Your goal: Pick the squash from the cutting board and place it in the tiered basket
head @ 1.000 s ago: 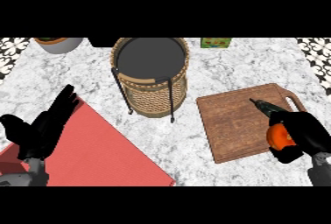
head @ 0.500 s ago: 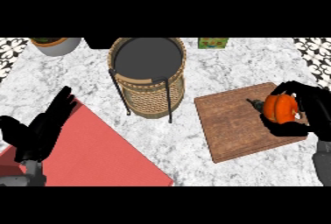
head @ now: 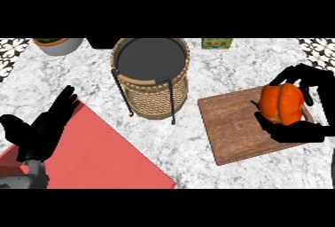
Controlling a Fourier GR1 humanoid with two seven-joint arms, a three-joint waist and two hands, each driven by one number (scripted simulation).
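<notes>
Marble counter (head: 196, 146): right hand (head: 297, 131) fingers curled around the squash (head: 281, 104), a glossy orange ribbed body over the wooden cutting board (head: 239, 128), right of the tiered basket (head: 150, 77); left hand (head: 42, 128) rests open, fingers straight.

No readable text anywhere (green box (head: 216, 43) print illegible).

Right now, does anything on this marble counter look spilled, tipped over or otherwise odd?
Nothing stands out. The woven tiered basket stands upright, the wooden cutting board lies flat, and the right hand holds the orange squash over the board.
</notes>
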